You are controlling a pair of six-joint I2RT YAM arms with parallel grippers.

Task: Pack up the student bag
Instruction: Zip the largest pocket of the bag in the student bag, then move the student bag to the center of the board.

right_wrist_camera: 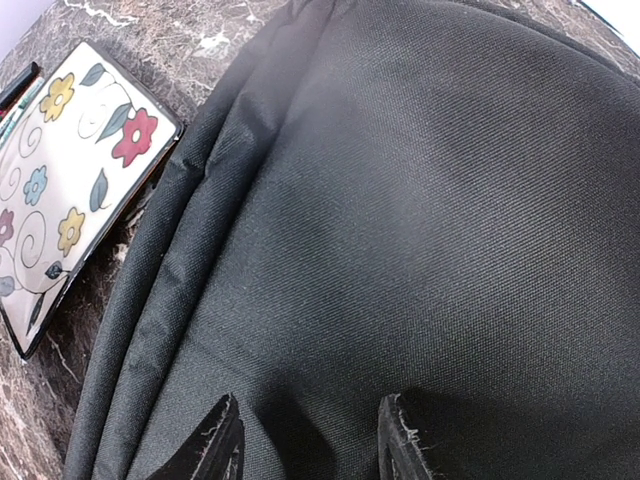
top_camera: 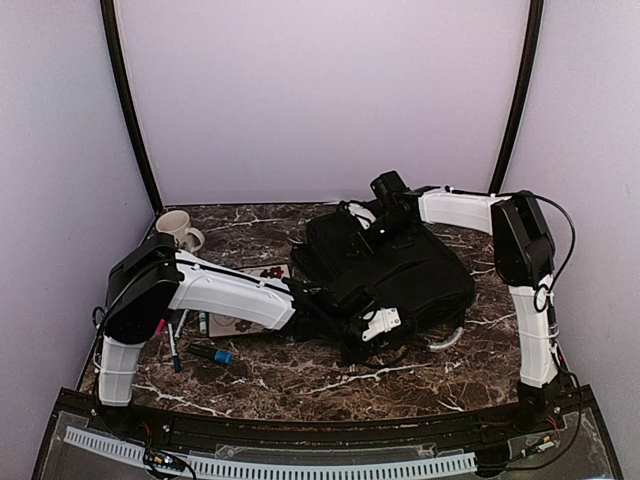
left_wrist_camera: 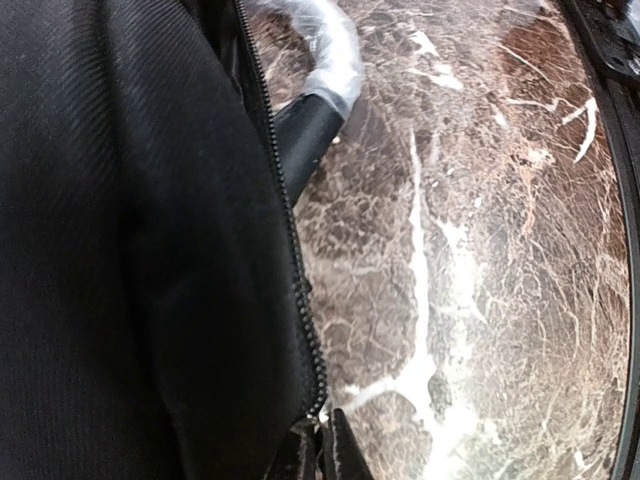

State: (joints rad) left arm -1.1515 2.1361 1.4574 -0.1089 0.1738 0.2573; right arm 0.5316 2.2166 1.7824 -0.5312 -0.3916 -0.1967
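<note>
- Student bag (top_camera: 400, 270) lies flat on the bench (top_camera: 300, 380), centre to right of centre, its long side running from far left to near right.
- Left end effector (left_wrist_camera: 322, 452) sits at the bag's near edge. Its jaws are pressed together, with the tips at the bottom end of a zipper (left_wrist_camera: 290, 230). I cannot tell whether a pull tab is pinched between them.
- Right end effector (right_wrist_camera: 310, 440) is over the bag's far end, jaws about half spread, with fabric filling the gap between the two tips. I see nothing gripped, and I cannot tell whether the tips touch the cloth.
- Bag material is black woven cloth with a fine diagonal twill and rounded seams in parallel ridges along one side. The zipper teeth are small and black.
- Loop handle (left_wrist_camera: 335, 55) is a curved, pale band under a glossy clear wrap, joined to a black strap. It rests on the bench just beside the bag.
- Bench surface is brown marble pattern with white veins, and it looks glossy.
- A flat flowered cover (right_wrist_camera: 70, 170) lies touching or just beside the bag's left edge. It is cream with a dark border and shows red, yellow and blue blossoms.
- A cream mug (top_camera: 178, 228) stands upright at the far left. I cannot see its interior from here.
- Pens (top_camera: 172, 340) and a blue-capped marker (top_camera: 212, 354) lie loose near the left arm.
- I cannot see the bag's interior in any view.
</note>
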